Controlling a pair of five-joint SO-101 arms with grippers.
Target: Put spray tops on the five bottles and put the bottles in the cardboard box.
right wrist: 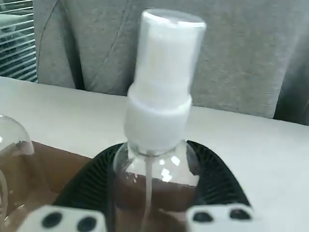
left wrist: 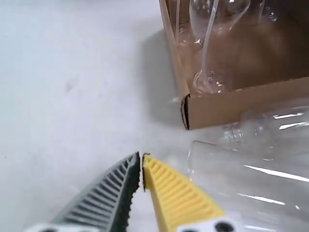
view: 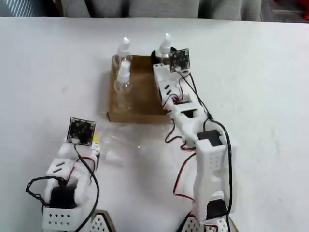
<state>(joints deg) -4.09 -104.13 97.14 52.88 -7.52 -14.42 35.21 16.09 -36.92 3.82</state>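
Closest in, the left gripper [left wrist: 141, 162] sits low over the white table [view: 48, 72], its grey and yellow ribbed fingers pressed tip to tip with nothing between them. Just beside the yellow finger an uncapped clear plastic bottle [left wrist: 260, 169] lies on its side, near the front corner of the shallow brown cardboard box [view: 145, 104]. Inside the box, along its left wall, two clear bottles with white spray tops [view: 123, 79] stand upright, one behind the other. At the box's far right corner the right gripper [right wrist: 157, 162] has its black fingers clamped around a third clear spray-topped bottle [right wrist: 159, 121], held upright
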